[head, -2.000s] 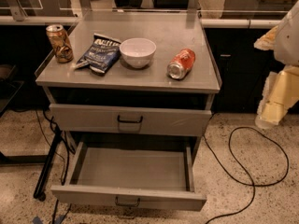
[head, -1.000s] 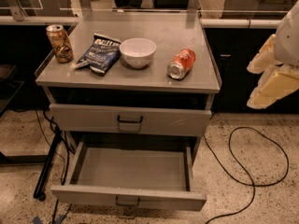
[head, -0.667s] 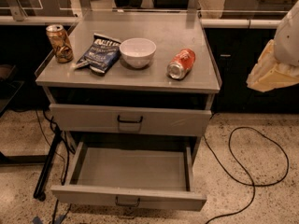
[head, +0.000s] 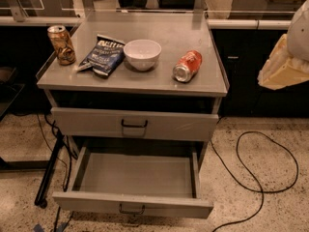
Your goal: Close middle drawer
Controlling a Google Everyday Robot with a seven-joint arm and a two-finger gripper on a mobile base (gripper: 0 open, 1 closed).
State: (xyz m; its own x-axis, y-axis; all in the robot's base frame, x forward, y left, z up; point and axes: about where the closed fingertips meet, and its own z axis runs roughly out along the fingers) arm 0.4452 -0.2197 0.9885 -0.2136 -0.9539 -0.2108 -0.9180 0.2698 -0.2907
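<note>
The middle drawer [head: 133,204] is a wide, shallow grey metal drawer, pulled far out of the grey cabinet [head: 212,83] toward me. It is empty inside, and its flat front carries a small dark wire handle [head: 131,210]. The top drawer [head: 134,124] above it is shut. The lowest drawer is hidden beneath the open one. My gripper [head: 281,65], cream-coloured, hangs at the right edge of the view, level with the cabinet top and well to the right of it, far above the open drawer and touching nothing.
On the cabinet top stand a brown can [head: 61,44], a blue chip bag [head: 104,56], a white bowl [head: 142,53] and a red can on its side [head: 188,65]. A black cable [head: 263,178] loops on the floor at right. A black stand leg [head: 48,178] runs at left.
My gripper has closed at the right edge. The drawers and the things on top have not moved.
</note>
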